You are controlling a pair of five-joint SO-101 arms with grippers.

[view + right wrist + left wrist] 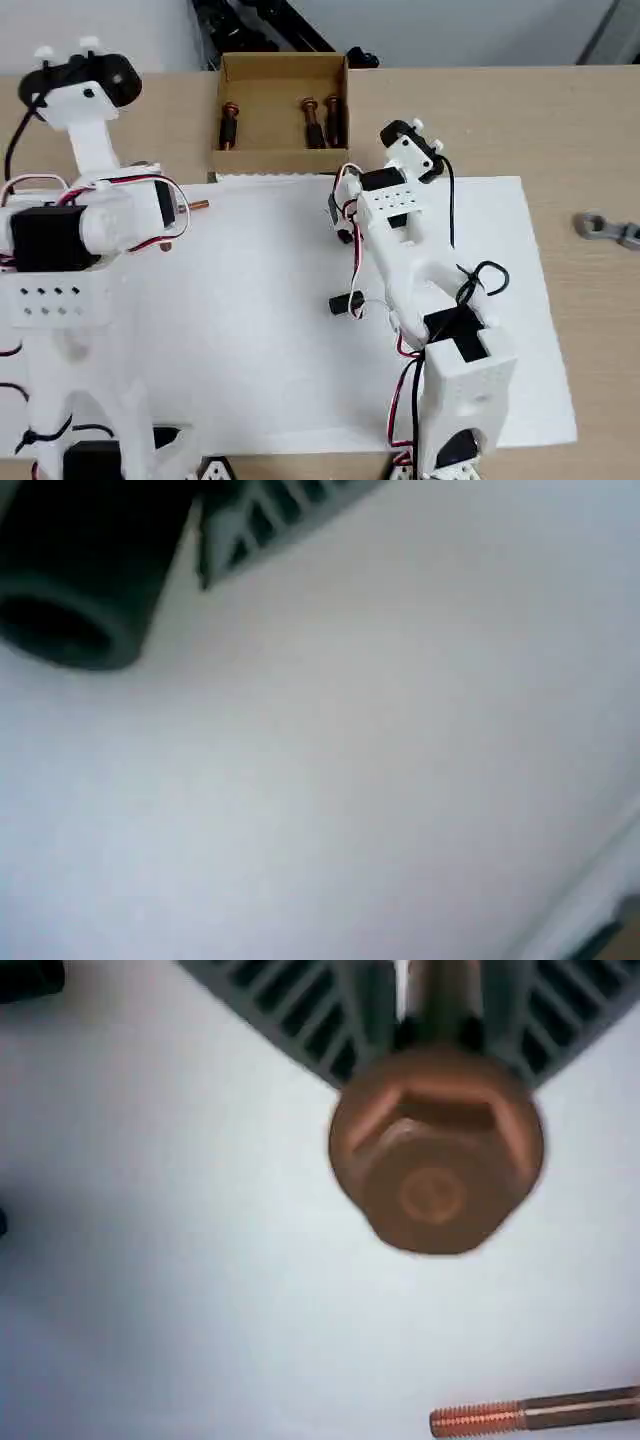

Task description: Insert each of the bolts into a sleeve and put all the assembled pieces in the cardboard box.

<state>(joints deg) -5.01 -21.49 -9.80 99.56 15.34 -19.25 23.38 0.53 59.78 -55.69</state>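
My left gripper (183, 208) sits at the left edge of the white sheet, shut on a copper bolt (437, 1150) whose hex head faces the wrist camera; the bolt's tip (199, 205) points away from the camera. A second bolt (535, 1412) lies loose on the sheet close by. My right gripper (339, 207) is just below the cardboard box (283, 160), shut on a black sleeve (75, 580) that shows its open end. Another black sleeve (347, 303) lies on the sheet beside the right arm. Three assembled pieces (312, 120) lie inside the box.
The white sheet (260, 330) covers the middle of the wooden table. A metal wrench (605, 228) lies on the bare wood at the far right. Dark equipment stands behind the box at the back edge.
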